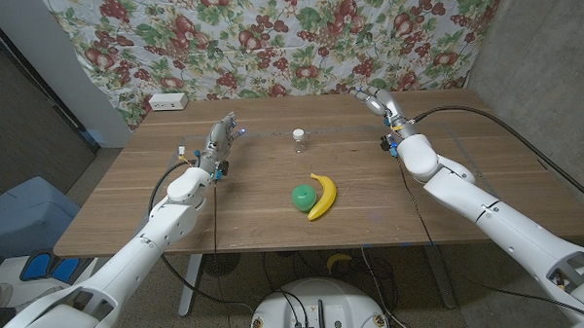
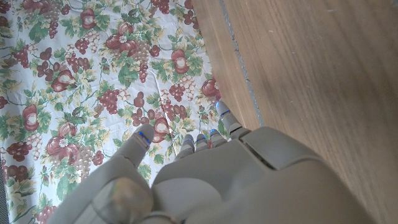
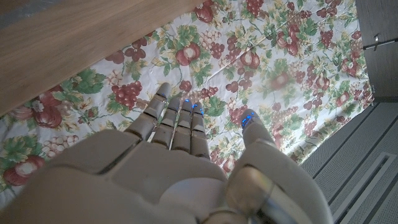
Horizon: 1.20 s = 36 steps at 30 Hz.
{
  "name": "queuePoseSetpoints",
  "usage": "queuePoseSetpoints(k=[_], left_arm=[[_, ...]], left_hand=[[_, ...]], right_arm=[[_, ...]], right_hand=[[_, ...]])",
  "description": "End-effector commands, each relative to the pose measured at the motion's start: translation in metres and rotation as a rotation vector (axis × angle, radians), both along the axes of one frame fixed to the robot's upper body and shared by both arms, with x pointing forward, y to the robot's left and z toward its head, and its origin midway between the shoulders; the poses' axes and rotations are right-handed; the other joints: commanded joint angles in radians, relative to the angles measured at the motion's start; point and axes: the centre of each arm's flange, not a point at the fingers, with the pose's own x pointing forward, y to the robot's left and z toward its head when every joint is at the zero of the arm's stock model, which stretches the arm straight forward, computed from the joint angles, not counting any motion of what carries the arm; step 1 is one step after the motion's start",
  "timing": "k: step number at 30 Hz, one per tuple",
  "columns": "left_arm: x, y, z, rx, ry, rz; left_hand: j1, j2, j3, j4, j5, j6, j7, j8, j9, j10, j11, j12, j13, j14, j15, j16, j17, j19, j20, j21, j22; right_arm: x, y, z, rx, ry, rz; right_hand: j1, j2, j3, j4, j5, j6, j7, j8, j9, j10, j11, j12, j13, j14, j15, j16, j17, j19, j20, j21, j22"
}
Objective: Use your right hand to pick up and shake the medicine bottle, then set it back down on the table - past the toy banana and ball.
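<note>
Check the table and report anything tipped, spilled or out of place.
Nothing stands out. The medicine bottle stands upright, the toy banana lies beside the green ball, and nothing is spilled on the table.

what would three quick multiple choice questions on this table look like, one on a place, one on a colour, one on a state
1. Where does the medicine bottle stand?
A. beyond the ball and banana, toward the cloth
B. at the near table edge
C. in the right hand

2. What colour is the ball?
A. red
B. green
C. blue

3. What is the right hand doing?
A. holding the bottle
B. pressing the banana
C. holding nothing, fingers apart

Answers:
1 A: the bottle stands alone behind the ball and the banana.
2 B: the ball beside the yellow banana is green.
3 C: the hand sits near the table's far right, away from the bottle.
</note>
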Motion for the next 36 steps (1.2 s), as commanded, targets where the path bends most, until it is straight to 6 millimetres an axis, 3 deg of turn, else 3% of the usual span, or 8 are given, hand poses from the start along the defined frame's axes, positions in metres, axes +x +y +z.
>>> queuePoseSetpoints(k=[1,36], left_arm=[[-0.002,-0.001,-0.002,0.0,0.002,0.0],[-0.01,0.001,-0.007,-0.001,0.0,0.0]], left_hand=[[0.007,0.066,0.003,-0.006,0.005,0.004,0.002,0.001,0.003,0.006,0.002,0.002,0.003,0.007,0.0,0.001,0.002,0.001,0.0,-0.006,0.005],[0.006,0.066,0.003,-0.007,0.004,0.006,0.002,0.0,0.003,0.007,0.002,0.001,0.003,0.008,0.0,0.0,0.002,0.006,0.0,-0.018,0.006]], right_arm=[[-0.001,0.014,-0.001,-0.074,0.008,0.002],[-0.001,0.045,-0.012,-0.205,0.041,-0.02]], right_hand=[[0.0,0.011,0.001,0.002,0.006,0.012,-0.003,0.0,0.005,0.006,-0.002,0.005,0.004,0.01,0.0,0.006,0.005,0.011,-0.002,-0.004,0.005],[0.012,0.014,0.0,0.001,0.01,0.02,-0.01,-0.001,0.006,0.01,-0.013,0.002,0.006,0.01,-0.01,0.008,0.007,0.011,-0.001,-0.012,0.005]])
